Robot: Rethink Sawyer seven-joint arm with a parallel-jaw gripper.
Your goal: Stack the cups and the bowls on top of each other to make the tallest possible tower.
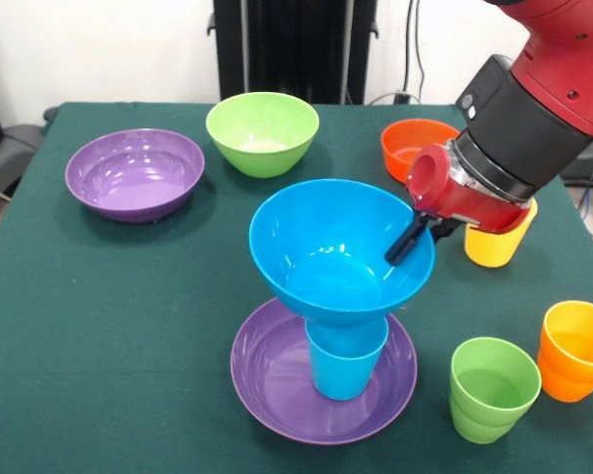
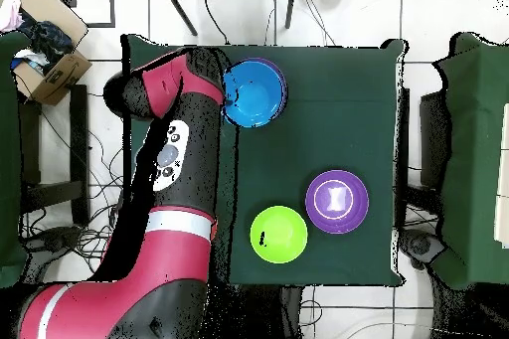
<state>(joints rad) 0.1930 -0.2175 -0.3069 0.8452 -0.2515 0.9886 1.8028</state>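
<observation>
Black fingers pinching the right rim of the deep blue bowl, one finger visible inside against the wall. Bowl perched, slightly tilted, on an upright blue cup standing in a wide purple bowl, the three forming the tower near the front of the desk. Red and black arm slanting in from the upper right. Behind the wrist, a yellow cup partly hidden, and an orange bowl just beyond. Right of the tower, a green cup and an orange cup close together, upright. Farther back, a light green bowl and a second purple bowl, well apart from the tower. Dark green cloth over the desk. From overhead, white tiled floor with cables, a cardboard box off to one side, dark chairs along the edges.
</observation>
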